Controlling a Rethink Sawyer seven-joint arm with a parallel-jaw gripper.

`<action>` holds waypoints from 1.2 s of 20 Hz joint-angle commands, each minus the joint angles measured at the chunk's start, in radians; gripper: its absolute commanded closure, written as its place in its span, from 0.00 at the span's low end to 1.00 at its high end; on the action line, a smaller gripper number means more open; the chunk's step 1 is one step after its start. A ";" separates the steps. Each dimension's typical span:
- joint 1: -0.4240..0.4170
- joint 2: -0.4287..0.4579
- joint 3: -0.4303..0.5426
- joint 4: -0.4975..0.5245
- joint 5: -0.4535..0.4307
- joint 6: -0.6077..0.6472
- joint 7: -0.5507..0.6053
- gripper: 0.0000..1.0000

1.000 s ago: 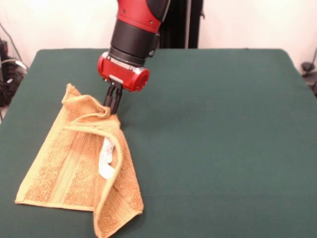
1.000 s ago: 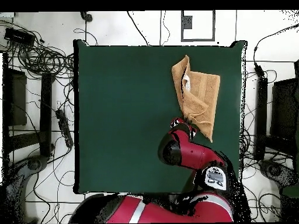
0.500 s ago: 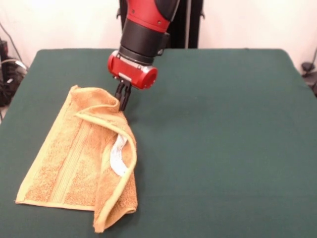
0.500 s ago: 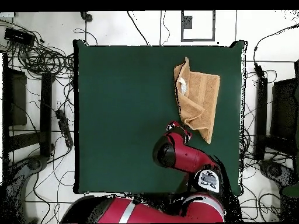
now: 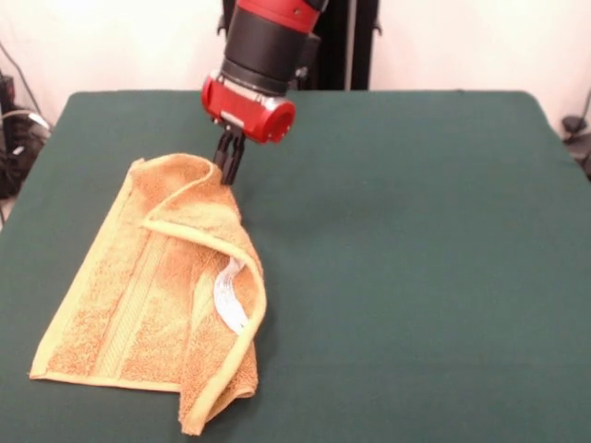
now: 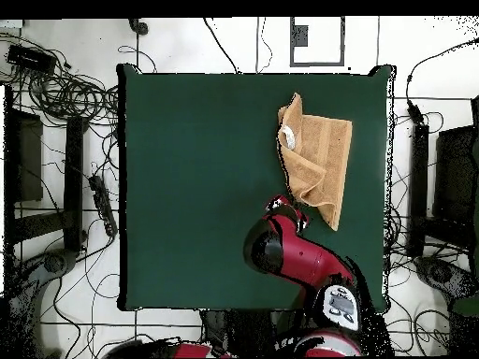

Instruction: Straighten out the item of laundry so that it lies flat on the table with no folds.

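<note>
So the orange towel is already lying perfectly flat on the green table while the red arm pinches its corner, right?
Not flat. In the front view the towel has a flap folded over itself, its white tag showing inside. The gripper does pinch its far corner on the green table.

Towel (image 5: 157, 295) fold hides its underside; arm (image 5: 268, 37) cut off at top.

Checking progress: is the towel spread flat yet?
No. The towel is still folded: one side flap lies doubled over, white tag exposed.
</note>
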 commanded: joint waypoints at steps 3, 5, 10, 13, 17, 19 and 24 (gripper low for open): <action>-0.027 -0.142 0.187 0.081 0.093 0.247 0.196 1.00; -0.022 -0.155 0.183 0.078 0.102 0.269 0.191 1.00; -0.019 -0.176 0.199 0.078 0.121 0.272 0.200 1.00; -0.010 -0.177 0.203 0.071 0.137 0.273 0.206 1.00; -0.019 -0.164 0.218 0.074 0.146 0.249 0.204 1.00; -0.012 -0.157 0.215 0.073 0.152 0.239 0.206 1.00; 0.012 -0.142 0.202 0.067 0.177 0.228 0.216 1.00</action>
